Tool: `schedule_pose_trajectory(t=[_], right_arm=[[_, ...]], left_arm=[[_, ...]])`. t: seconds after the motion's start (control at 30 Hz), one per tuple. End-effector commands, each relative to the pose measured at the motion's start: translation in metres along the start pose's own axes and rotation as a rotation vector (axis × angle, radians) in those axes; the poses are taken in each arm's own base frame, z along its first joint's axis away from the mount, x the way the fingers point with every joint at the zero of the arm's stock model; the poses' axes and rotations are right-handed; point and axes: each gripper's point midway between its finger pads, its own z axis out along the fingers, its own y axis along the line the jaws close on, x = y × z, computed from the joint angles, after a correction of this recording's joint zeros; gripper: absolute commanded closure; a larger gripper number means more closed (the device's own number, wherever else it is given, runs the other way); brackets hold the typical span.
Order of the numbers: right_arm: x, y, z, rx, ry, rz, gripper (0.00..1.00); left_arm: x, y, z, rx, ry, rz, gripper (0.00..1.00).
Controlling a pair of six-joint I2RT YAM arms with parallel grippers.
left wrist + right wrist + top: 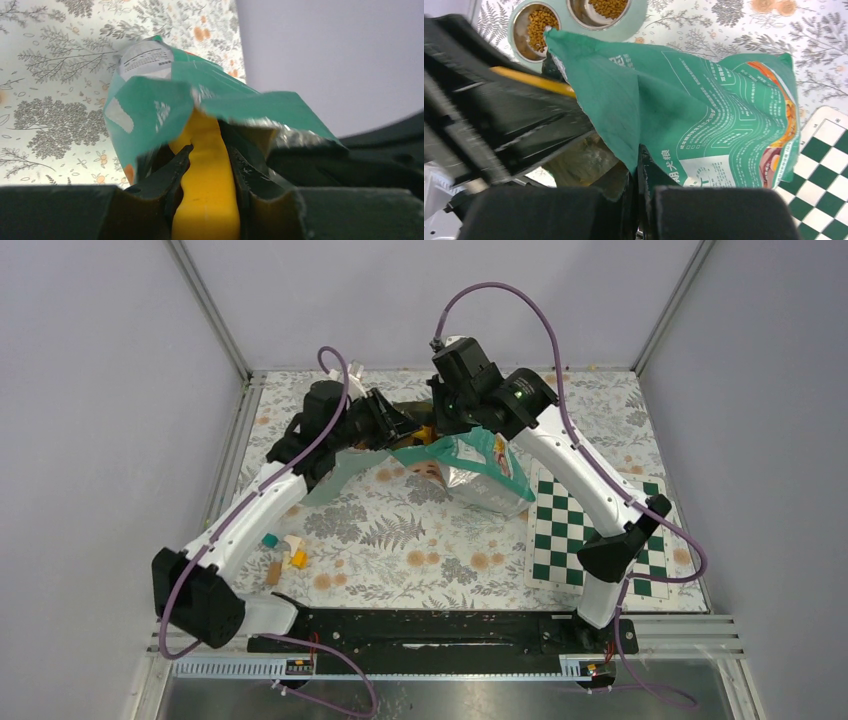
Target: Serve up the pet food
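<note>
Pet food (543,26) in 2 bowls (520,44) beyond right gripper (638,172)

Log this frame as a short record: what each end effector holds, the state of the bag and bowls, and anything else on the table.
left end effector: shut on a yellow handle; the far end is hidden in the bag mouth
right end effector: shut on the bag edge
bag: green, mouth held up between both arms
bowls: two metal, side by side, both holding kibble
other: chessboard mat, small blocks
</note>
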Motion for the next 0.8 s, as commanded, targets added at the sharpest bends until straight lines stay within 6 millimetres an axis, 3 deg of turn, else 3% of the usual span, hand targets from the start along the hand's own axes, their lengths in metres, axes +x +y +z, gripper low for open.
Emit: schedule_pose_trajectory(t=[0.0, 0.2, 0.3, 0.37, 0.47, 0.63, 0.77], right_arm=[[-0.033, 0.028, -0.018, -0.136, -0.141, 0.097, 1.0], [-0.029, 0.041, -0.005, -0.198, -0.137, 0.126, 1.0], [-0.028, 0.045, -0.001, -0.218, -0.136, 0.142, 1.0], [-0.027, 0.046, 0.001, -0.226, -0.133, 0.148, 1.0], [-0.028, 0.046, 0.001, -0.232, -0.139, 0.168, 1.0], [-0.036, 0.038, -0.006, -0.221, -0.166, 0.195, 1.0], [-0.044, 0.028, -0.016, -0.208, -0.196, 0.223, 1.0]], left_arm=[[-0.008, 0.0, 0.02, -0.028, -0.016, 0.054, 1.0], [0.013, 0.041, 0.055, -0.151, 0.042, 0.048, 1.0], [0.032, 0.05, 0.071, -0.137, 0.126, 0.015, 1.0], [0.045, 0.042, 0.077, -0.053, 0.195, -0.024, 1.0], [0.054, 0.015, 0.074, 0.121, 0.243, -0.085, 1.0], [0.034, -0.018, 0.051, 0.258, 0.197, -0.137, 1.0], [0.01, -0.031, 0.025, 0.31, 0.124, -0.189, 1.0]])
